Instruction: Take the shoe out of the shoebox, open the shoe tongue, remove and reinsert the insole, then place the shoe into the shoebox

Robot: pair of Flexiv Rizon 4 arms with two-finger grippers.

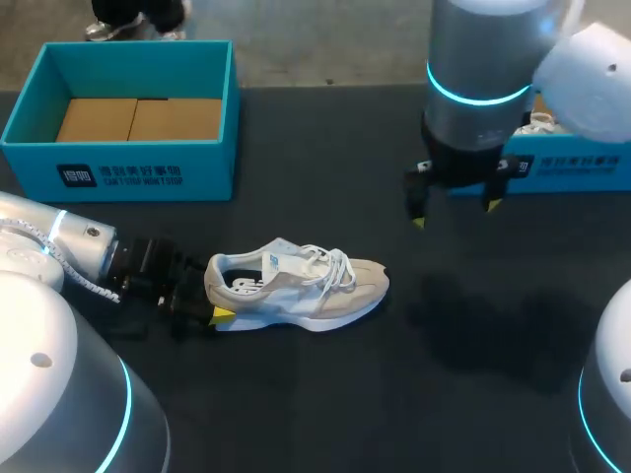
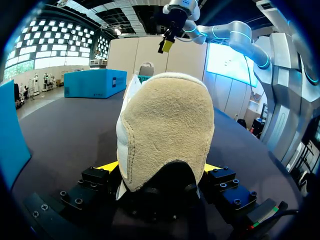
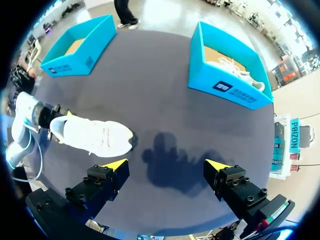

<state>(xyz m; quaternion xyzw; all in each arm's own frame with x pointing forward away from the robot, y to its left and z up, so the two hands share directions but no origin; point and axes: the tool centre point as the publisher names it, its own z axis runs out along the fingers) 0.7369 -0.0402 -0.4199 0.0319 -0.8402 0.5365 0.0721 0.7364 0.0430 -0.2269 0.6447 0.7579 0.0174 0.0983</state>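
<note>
One heel-only pinch: left gripper (image 2: 162, 172) clamps the shoe (image 1: 296, 286) by its heel on the table (image 1: 473, 394), right gripper (image 1: 455, 212) hangs wide open above, so tugging the tongue (image 1: 284, 260) could twist it loose.

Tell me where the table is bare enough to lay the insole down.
Bare table lies between the left box and the right box, and in a wide patch past the toe of the shoe, below the open right gripper. Crowded only at the heel, where the left gripper clamps it.
</note>
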